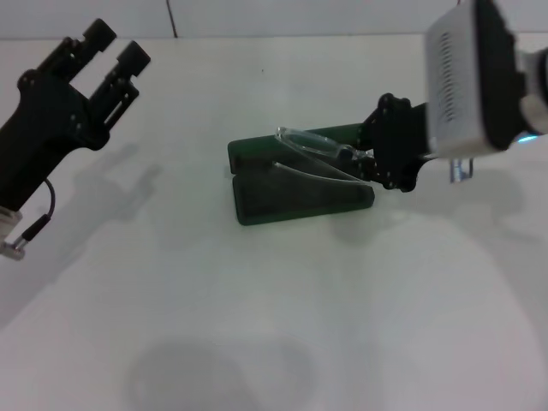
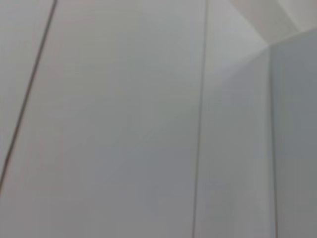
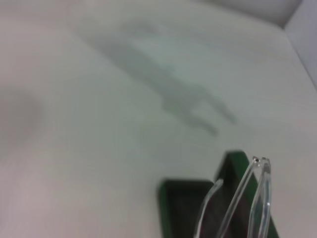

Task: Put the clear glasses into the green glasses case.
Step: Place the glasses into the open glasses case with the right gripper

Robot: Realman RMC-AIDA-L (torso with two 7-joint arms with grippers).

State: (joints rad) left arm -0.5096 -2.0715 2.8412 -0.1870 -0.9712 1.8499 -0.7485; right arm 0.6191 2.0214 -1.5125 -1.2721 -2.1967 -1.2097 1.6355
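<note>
**Jaws clamped on the clear glasses above the open green case**

Jaws of your right gripper [image 1: 364, 161] are closed on the clear glasses [image 1: 312, 154], pinching them at their right-hand end. Your right arm reaches in from the right side of the head view, and the black gripper sits just beside the right end of the green glasses case [image 1: 300, 184].

Nearest you on the white worktop [image 1: 257, 325] there is only bare surface and soft shadow. Past that, at the centre, the case lies open, its dark-lined tray facing up and its lid standing behind. The glasses are held over the tray, roughly lengthwise along it, with one thin arm slanting down toward the lining. Whether any part already touches the lining cannot be told. Holding them by one end seems meant to leave the rest of the frame free to settle into the tray.

From the right wrist view you see the frame [image 3: 247, 198] and arms jutting out over the case [image 3: 198, 208], its green wall beneath.

Farther back on the left, your left gripper [image 1: 107, 51] is raised well apart from the case, jaws apart and empty, moving, clear of the work.
</note>
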